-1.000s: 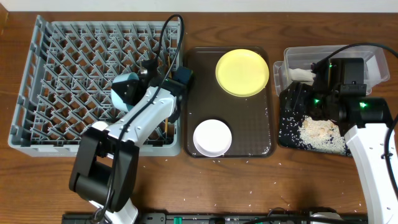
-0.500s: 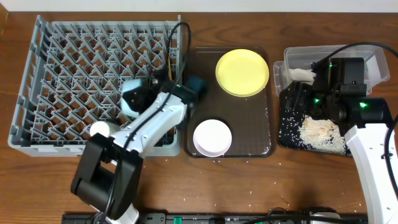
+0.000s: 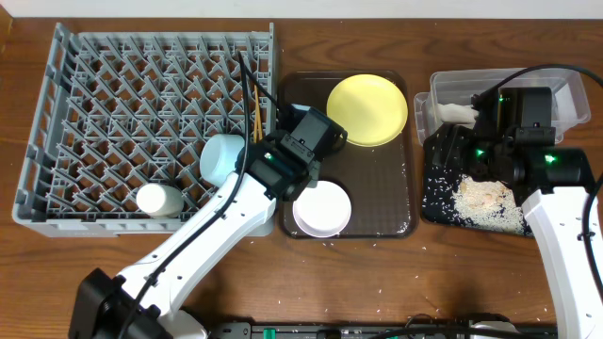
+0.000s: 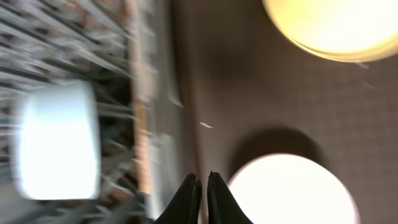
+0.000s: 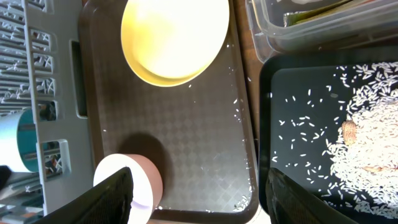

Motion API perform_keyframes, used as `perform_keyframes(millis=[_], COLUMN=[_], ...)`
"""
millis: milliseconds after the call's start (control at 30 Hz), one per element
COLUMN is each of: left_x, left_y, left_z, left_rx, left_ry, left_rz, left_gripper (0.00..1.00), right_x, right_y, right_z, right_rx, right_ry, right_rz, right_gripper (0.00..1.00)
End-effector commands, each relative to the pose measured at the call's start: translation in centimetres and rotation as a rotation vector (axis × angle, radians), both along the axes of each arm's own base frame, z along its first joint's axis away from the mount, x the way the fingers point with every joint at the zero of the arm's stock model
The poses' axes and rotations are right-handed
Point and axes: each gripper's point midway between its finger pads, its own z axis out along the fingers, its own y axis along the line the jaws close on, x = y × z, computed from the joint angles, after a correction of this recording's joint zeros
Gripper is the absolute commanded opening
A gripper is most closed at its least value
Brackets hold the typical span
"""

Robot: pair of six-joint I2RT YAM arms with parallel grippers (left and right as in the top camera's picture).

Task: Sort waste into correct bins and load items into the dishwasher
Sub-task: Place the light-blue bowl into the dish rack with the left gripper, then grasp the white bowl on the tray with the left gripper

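Dish rack occupies the table's left. Small white cup sits near its front edge, light blue bowl tipped among the pegs toward its right side, chopsticks at its right edge. Left gripper: fingers pressed together, nothing between them, over the left part of the brown serving tray, between the rack wall and the white bowl. Wrist view blurred. Yellow plate lies at the tray's far end; a few loose grains on the tray. Right gripper: fingers spread wide, empty, above the border of the clear tub and black tray. Napkin in the tub; rice heaped in the black tray.
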Motion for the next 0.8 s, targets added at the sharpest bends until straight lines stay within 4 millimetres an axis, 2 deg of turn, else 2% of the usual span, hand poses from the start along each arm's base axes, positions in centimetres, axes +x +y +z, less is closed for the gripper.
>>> perform_keyframes(millis=[0, 33, 133, 233, 300, 333, 367, 433, 467, 500, 533, 567, 600, 633, 667, 700, 767], left_x=[-2.5, -3.2, -4.3, -5.5, -6.4, -6.7, -7.3, -7.5, -7.6, -8.1, -8.6, -8.9, -7.8, -7.1, -6.2, -4.8, -3.5], left_y=[-2.3, -3.7, -6.4, -7.5, -8.4, -9.0, -12.0, -15.0, -16.0, -18.6, -19.9, -20.3, -18.7, -17.5, -16.1, -13.5, -11.5], left_z=[-4.2, -5.8, -8.6, -12.3, -14.3, -14.7, -14.4, -12.9, -12.3, -10.1, -8.5, -7.3, -6.9, -7.0, -7.1, -6.9, -6.7], left_rx=[-0.127, -0.181, -0.275, -0.218, -0.198, -0.211, -0.315, -0.435, -0.471, -0.582, -0.643, -0.662, -0.582, -0.535, -0.481, -0.399, -0.343], left_ry=[0.197, 0.259, 0.362, 0.439, 0.478, 0.489, 0.505, 0.488, 0.483, 0.476, 0.484, 0.490, 0.456, 0.436, 0.409, 0.365, 0.322], left_rz=[0.010, -0.021, -0.076, -0.115, -0.141, -0.155, -0.235, -0.352, -0.390, -0.505, -0.579, -0.612, -0.556, -0.511, -0.461, -0.382, -0.325], left_gripper=[0.08, 0.08, 0.07, 0.08, 0.08, 0.08, 0.08, 0.08, 0.08, 0.08, 0.08, 0.08, 0.13, 0.22, 0.24, 0.29, 0.37], right_x=[0.1, 0.2, 0.2, -0.1, -0.6, -0.7, -1.0, -0.9, -0.9, -0.9, -0.9, -0.9, -1.0, -1.1, -1.1, -1.1, -1.1], right_y=[0.1, -0.7, -4.0, -8.2, -9.6, -9.9, -10.1, -10.1, -10.0, -10.0, -10.0, -9.9, -9.9, -9.9, -9.9, -9.9, -9.9], right_z=[0.3, 0.2, -0.3, -0.5, -0.7, -0.7, -0.8, -0.8, -0.8, -0.8, -0.8, -0.8, -0.9, -0.9, -0.9, -0.9, -0.9], right_rx=[-0.008, -0.033, -0.063, -0.057, -0.053, -0.053, -0.053, -0.053, -0.053, -0.053, -0.053, -0.053, -0.053, -0.053, -0.053, -0.053, -0.053], right_ry=[-0.008, -0.005, 0.034, 0.052, 0.070, 0.076, 0.086, 0.085, 0.085, 0.084, 0.084, 0.085, 0.090, 0.092, 0.093, 0.095, 0.095], right_rz=[0.001, -0.036, -0.208, -0.341, -0.385, -0.396, -0.404, -0.403, -0.401, -0.399, -0.399, -0.399, -0.399, -0.399, -0.398, -0.398, -0.399], right_gripper=[0.66, 0.64, 0.65, 0.69, 0.69, 0.70, 0.71, 0.71, 0.71, 0.72, 0.72, 0.72, 0.72, 0.72, 0.72, 0.72, 0.72])
